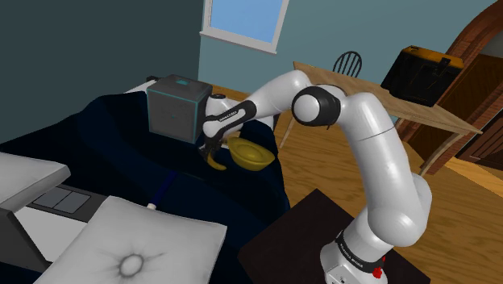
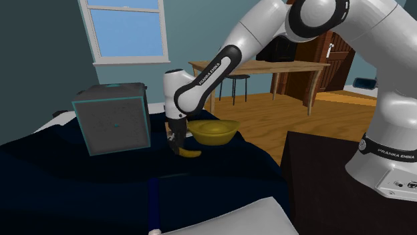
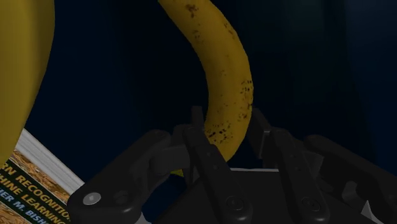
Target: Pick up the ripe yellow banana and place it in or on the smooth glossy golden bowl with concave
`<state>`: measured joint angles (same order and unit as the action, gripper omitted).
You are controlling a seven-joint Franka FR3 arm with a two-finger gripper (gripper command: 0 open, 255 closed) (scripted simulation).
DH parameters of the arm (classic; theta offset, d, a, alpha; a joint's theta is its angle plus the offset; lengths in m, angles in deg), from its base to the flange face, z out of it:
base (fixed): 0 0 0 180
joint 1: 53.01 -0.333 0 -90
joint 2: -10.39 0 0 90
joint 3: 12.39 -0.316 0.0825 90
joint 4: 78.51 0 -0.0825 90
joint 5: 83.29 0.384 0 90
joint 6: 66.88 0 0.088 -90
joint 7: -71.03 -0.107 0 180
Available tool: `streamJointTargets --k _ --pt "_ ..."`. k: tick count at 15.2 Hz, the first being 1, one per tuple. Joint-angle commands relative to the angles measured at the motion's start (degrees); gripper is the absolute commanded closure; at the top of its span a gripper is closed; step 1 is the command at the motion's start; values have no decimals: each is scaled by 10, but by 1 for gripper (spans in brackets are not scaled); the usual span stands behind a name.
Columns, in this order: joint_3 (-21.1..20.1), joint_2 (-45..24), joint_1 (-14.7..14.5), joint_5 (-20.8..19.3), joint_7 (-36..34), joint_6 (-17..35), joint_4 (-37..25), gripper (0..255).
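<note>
A yellow banana [image 3: 224, 95] with brown speckles runs lengthwise out from between my black fingers [image 3: 198, 143], which clasp its near end. It hangs just over the dark blue bedcover, banana [image 1: 216, 162] below my gripper [image 1: 211, 151] in the second exterior view too. The glossy golden bowl [image 1: 249, 154] stands on the cover right next to the gripper, toward the shoulder view's right; the bowl [image 2: 214, 131] is empty. Its yellow wall [image 3: 19, 76] sits close beside the banana in the wrist view.
A grey cube with teal edges [image 1: 177, 108] stands on the bed just behind the gripper, cube [image 2: 112, 119]. A book's corner [image 3: 35, 184] lies under the hand. A white pillow [image 1: 137, 246] is nearer. A wooden table [image 1: 379, 101] stands beyond the bed.
</note>
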<state>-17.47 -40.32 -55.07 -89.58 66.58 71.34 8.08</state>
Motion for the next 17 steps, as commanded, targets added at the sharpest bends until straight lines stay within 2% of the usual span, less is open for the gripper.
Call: streamJointTargets --k 1,17 --pt "-1 13 1 1 1 -6 7 255" --pt "-8 100 6 9 5 -77 22 255"
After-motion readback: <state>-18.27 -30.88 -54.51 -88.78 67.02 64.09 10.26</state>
